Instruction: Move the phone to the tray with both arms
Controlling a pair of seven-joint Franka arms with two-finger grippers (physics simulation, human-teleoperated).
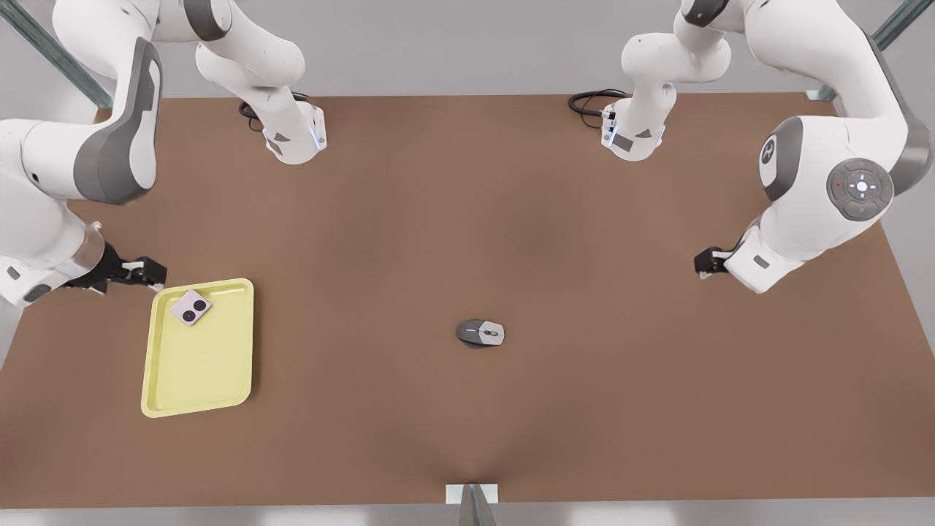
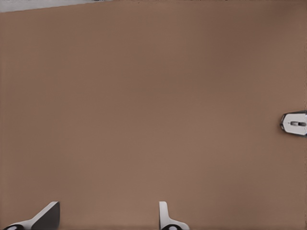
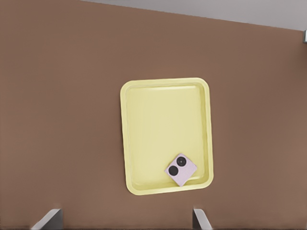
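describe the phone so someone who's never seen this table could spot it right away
Find the pale yellow tray on the brown table, at the front view's left. The phone lies inside it, in a corner. It is a small pale pink square slab with two black circles, unlike the grey mouse lying mid-table.

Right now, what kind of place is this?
Probably a robot test bench, drawn by a computer: a bare brown table, two white robot arms fixed to its edge, and just a tray, phone and mouse.

Wide brown desk [image 2: 144, 105]; left hand [image 2: 108, 218] with two pale fingertips [image 2: 165, 218] spread apart above it, holding nothing; grey mouse [image 2: 294, 123] well apart at the frame's edge.
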